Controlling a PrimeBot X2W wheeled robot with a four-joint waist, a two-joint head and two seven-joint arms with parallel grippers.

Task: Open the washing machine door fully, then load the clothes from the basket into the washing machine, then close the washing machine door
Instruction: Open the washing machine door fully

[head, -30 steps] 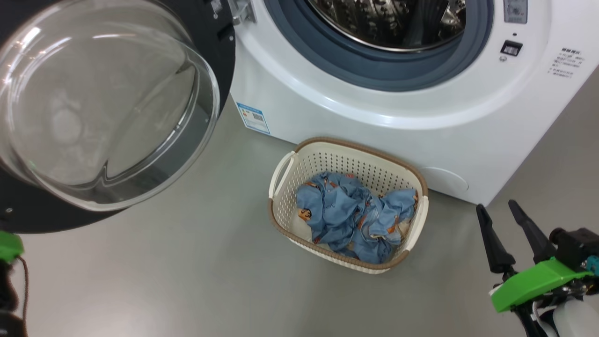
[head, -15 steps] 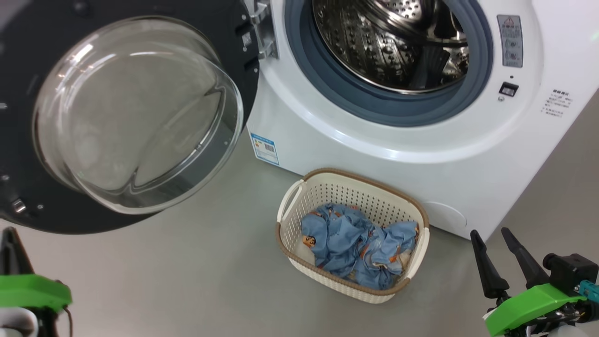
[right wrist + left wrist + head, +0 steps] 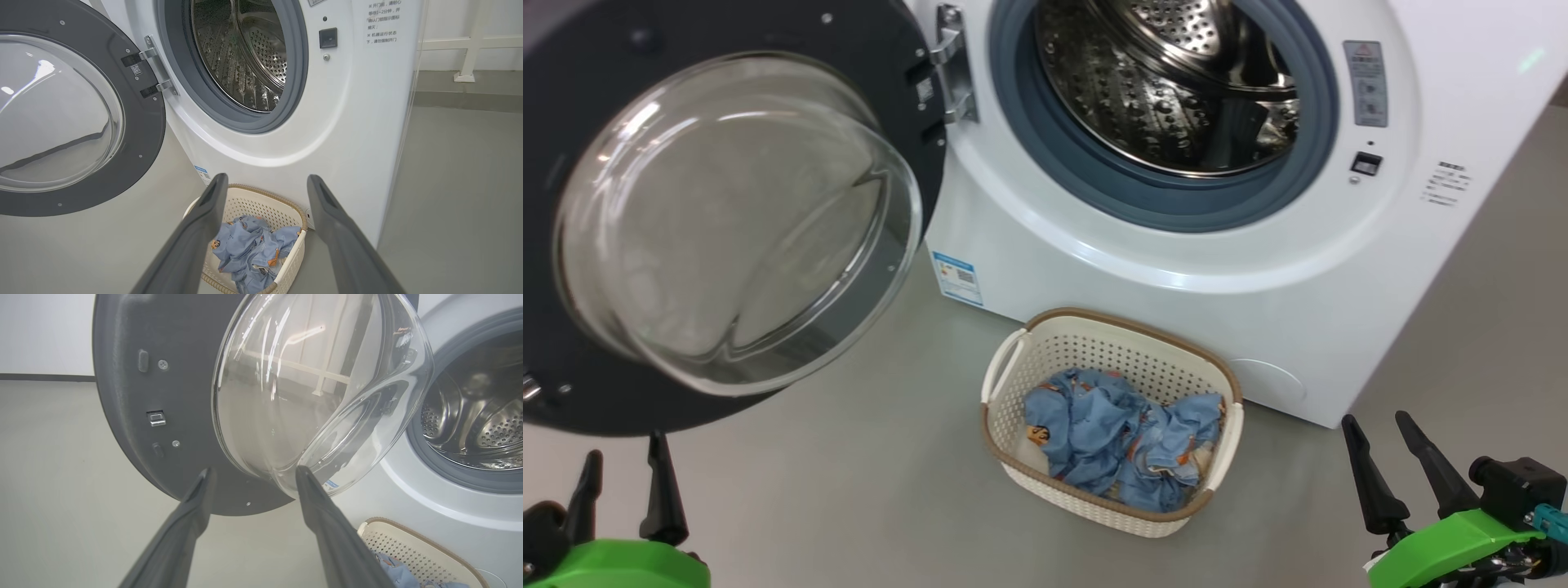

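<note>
Standing open, left: round black-rimmed glass door [image 3: 727, 220] | cream perforated plastic basket [image 3: 1131, 324] near white front-loading washing machine [image 3: 1176, 273] holds light-blue printed clothes [image 3: 1119, 441] | left gripper [image 3: 625, 451], right gripper [image 3: 1376, 420]: both released, empty

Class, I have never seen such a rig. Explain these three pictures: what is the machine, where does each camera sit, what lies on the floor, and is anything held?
A two-armed robot faces a washing machine. One picture comes from a camera on its head, looking down; the other two come from cameras on its wrists, looking along each arm's two dark fingers. The left end effector and right end effector are both open and hold nothing. The washing machine door stands open at the left, baring the steel drum. On the grey floor stands a cream basket with blue clothes in it.
</note>
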